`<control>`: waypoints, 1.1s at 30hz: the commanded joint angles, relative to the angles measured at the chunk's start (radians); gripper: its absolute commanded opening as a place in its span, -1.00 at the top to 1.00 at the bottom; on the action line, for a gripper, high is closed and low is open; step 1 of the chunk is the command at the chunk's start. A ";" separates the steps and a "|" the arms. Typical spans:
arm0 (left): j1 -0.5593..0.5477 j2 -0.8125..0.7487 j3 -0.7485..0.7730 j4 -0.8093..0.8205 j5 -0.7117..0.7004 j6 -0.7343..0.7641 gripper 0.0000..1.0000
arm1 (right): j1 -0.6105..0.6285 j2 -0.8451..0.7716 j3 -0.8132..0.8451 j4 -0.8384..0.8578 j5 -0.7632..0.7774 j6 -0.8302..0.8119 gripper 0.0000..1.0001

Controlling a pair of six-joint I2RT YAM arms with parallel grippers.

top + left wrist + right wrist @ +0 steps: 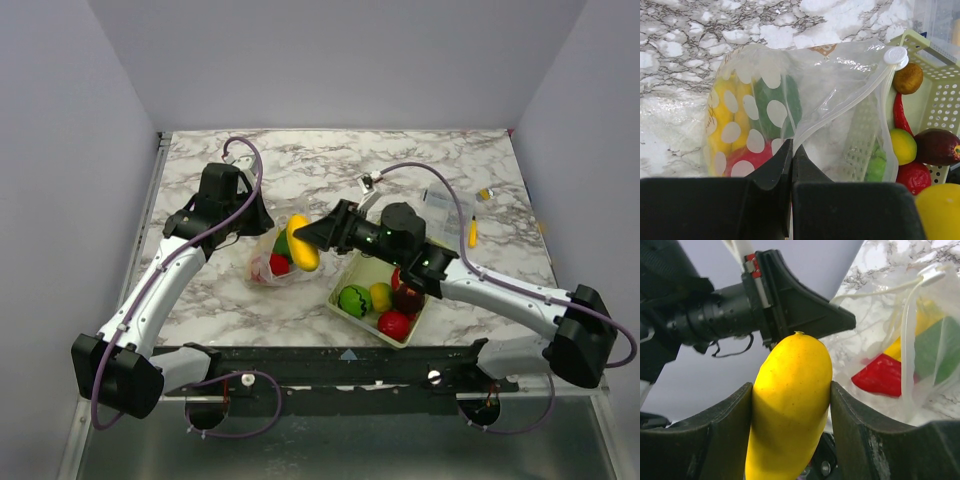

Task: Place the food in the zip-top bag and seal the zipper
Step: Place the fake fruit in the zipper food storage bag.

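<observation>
my left gripper (791,150) is pinched tight on the near lip of the zip-top bag (810,95), fingers together with only film between them. the zipper (840,107) runs from that pinch up and right to the white slider (895,55), which sits at the rim of the basket (940,107). the mouth gapes toward the basket side. inside the bag i see a yellow piece (720,115), a green piece (787,97) and a red piece (747,159), all lying toward the side away from the basket.

my right gripper (790,390) is clamped on a yellow fruit (790,415), a finger flat on each side, the rounded tip poking out past them. from the top view the fruit hangs at the bag's right edge, close to the left wrist, so the gap between the two wrists is tight.

the basket lies just right of the bag and holds a green fruit (353,300), a small yellow fruit (381,295), a dark red fruit (408,298) and a red fruit (393,324). a clear box (940,20) stands just beyond the basket. the marble table (400,175) lies bare behind the bag up to the far wall.
</observation>
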 commanded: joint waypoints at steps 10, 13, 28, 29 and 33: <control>0.001 -0.042 -0.012 0.029 0.034 -0.002 1.00 | 0.091 0.269 0.337 -0.413 0.425 0.089 0.98; 0.007 -0.050 -0.015 0.033 0.041 -0.003 1.00 | 0.116 0.290 0.343 -0.443 0.500 0.101 0.97; 0.016 -0.062 -0.040 0.084 0.150 -0.018 1.00 | 0.175 0.404 0.372 -0.392 0.781 0.041 0.81; 0.017 -0.060 -0.040 0.080 0.150 -0.018 1.00 | 0.175 0.413 0.380 -0.390 0.799 0.031 0.80; 0.018 -0.057 -0.040 0.080 0.154 -0.019 1.00 | 0.173 0.440 0.389 -0.357 0.823 0.003 0.66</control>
